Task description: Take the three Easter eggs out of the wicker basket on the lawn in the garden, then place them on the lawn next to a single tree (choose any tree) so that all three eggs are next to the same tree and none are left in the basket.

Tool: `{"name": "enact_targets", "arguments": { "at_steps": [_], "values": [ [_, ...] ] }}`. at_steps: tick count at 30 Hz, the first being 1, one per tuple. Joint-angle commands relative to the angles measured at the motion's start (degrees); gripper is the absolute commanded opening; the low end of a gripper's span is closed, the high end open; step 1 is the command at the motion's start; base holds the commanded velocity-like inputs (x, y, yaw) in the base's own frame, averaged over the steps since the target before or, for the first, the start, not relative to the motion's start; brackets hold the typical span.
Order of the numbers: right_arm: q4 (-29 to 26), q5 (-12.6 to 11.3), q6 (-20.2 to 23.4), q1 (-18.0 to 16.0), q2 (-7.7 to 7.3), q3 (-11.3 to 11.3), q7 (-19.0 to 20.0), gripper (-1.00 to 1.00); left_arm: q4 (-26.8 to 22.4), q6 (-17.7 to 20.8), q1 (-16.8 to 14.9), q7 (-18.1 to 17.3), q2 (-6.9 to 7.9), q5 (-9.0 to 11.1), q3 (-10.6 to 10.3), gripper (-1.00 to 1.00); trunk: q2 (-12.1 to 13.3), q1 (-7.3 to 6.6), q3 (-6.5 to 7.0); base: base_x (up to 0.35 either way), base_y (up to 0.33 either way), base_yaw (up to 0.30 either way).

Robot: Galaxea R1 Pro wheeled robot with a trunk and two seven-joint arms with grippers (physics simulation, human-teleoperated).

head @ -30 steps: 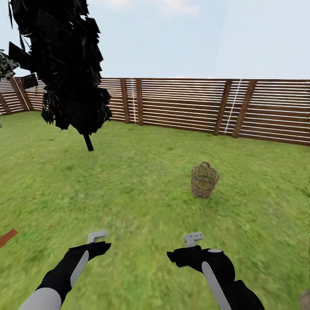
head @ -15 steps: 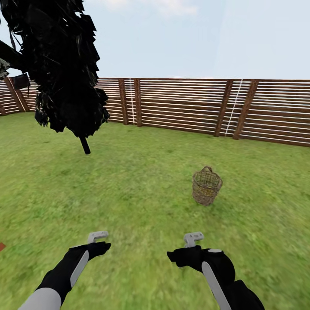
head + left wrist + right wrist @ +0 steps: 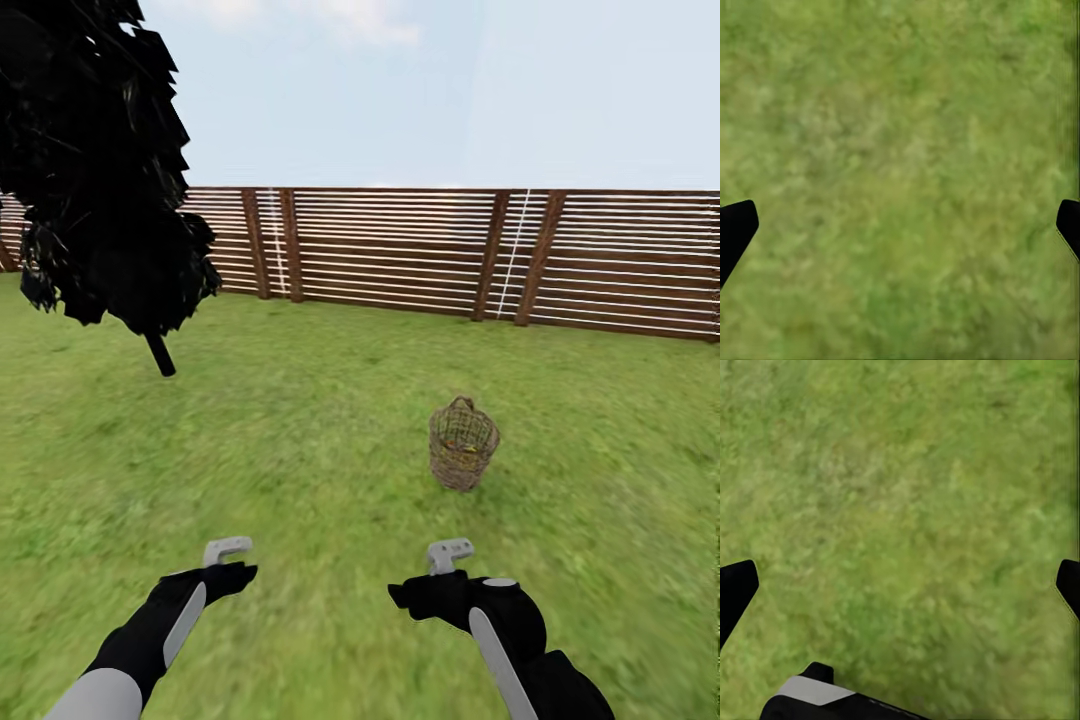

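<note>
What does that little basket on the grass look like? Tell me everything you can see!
The wicker basket is small, round and tan-brown, woven so loosely that you can see through its sides. A thin handle arches over the top. It stands upright on the lawn, all by itself, with nothing else touching it. It sits ahead of the robot, a bit to its right, and the brown slat fence is far behind it. Little yellowish bits show through the weave, too blurry to name.
</note>
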Motion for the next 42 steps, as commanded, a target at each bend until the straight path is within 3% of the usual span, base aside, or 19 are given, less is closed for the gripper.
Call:
{"name": "enact_targets", "arguments": {
  "at_steps": [1,25,35,42],
  "values": [
    [-0.04,-0.39,0.23,-0.06,-0.01,0.02,-0.37,1.00,-0.08,0.34,-0.02,-0.09,0.02,0.27,0.03,1.00,-0.10,0.06,-0.04,0.288,0.001,-0.218],
    [-0.04,-0.39,-1.86,-0.06,-0.05,-0.15,-0.37,1.00,-0.17,0.41,0.00,-0.11,-0.01,0.34,0.02,1.00,-0.10,0.06,1.57,0.154,0.000,-0.220],
    [-0.04,-0.40,-1.94,-0.06,-0.05,-0.20,-0.37,1.00,-0.04,0.48,-0.01,-0.11,-0.06,0.36,0.08,1.00,3.91,-2.13,4.04,0.011,0.000,-0.221],
    [-0.04,-0.43,-2.19,-0.06,-0.05,-0.25,-0.37,1.00,0.03,0.51,-0.02,-0.09,-0.07,0.35,0.08,1.00,3.91,-2.13,4.52,0.001,0.000,-0.220]
  ]
}}
